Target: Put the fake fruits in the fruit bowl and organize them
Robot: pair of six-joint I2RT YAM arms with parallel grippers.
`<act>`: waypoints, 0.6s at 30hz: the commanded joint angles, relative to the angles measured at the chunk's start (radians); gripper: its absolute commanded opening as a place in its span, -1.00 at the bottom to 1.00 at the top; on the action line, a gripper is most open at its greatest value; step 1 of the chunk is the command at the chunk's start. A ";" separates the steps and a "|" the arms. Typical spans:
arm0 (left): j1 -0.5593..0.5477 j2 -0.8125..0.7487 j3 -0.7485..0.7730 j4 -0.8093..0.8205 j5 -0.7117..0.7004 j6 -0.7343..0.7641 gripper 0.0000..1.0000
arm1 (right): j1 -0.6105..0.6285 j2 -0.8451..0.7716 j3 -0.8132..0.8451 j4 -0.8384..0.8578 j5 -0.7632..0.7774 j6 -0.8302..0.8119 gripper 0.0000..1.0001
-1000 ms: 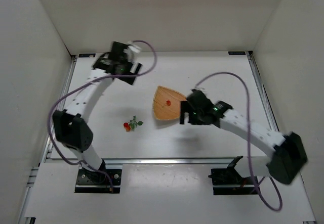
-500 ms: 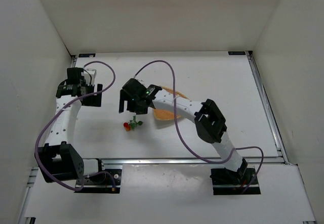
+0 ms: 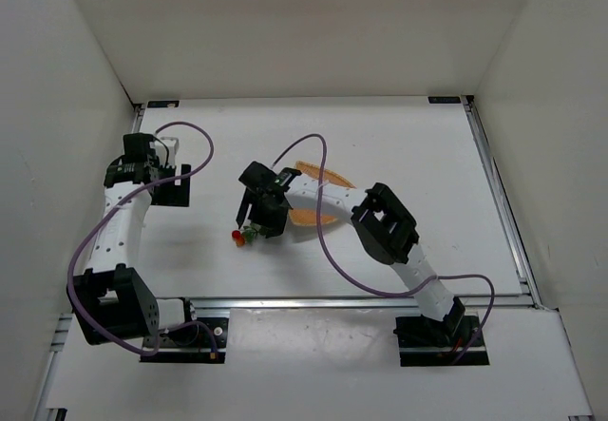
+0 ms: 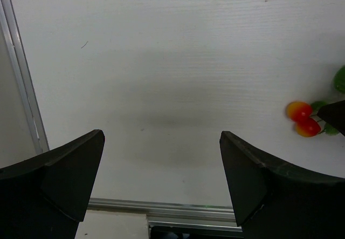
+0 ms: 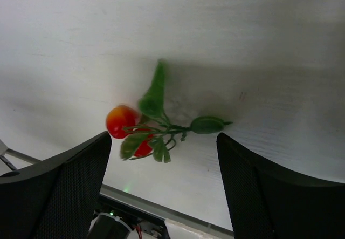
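Observation:
The fake fruits (image 3: 242, 237), a small cluster of red berries with green leaves, lie on the white table left of the fruit bowl (image 3: 302, 217). The bowl is a tan dish largely hidden under my right arm. My right gripper (image 3: 249, 223) hovers right over the cluster. In the right wrist view the fake fruits (image 5: 151, 125) lie just ahead of the right gripper (image 5: 164, 136), whose jaws are open with neither finger touching them. My left gripper (image 3: 161, 181) is open and empty at the far left. The left gripper (image 4: 161, 136) sees the berries (image 4: 302, 119) off to its right.
An aluminium rail (image 3: 332, 299) runs along the table's near edge, another rail (image 3: 494, 193) along the right side. White walls close in the left, back and right. Purple cables (image 3: 313, 145) arch above both arms.
My right arm swung left from the bowl to above the fruit cluster, and its jaws have narrowed a little. My left arm pulled back from the table's far middle to the left side.

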 commanded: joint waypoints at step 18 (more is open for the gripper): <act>0.013 0.000 -0.013 0.011 0.022 0.009 1.00 | -0.019 0.058 -0.019 -0.009 -0.067 0.140 -0.82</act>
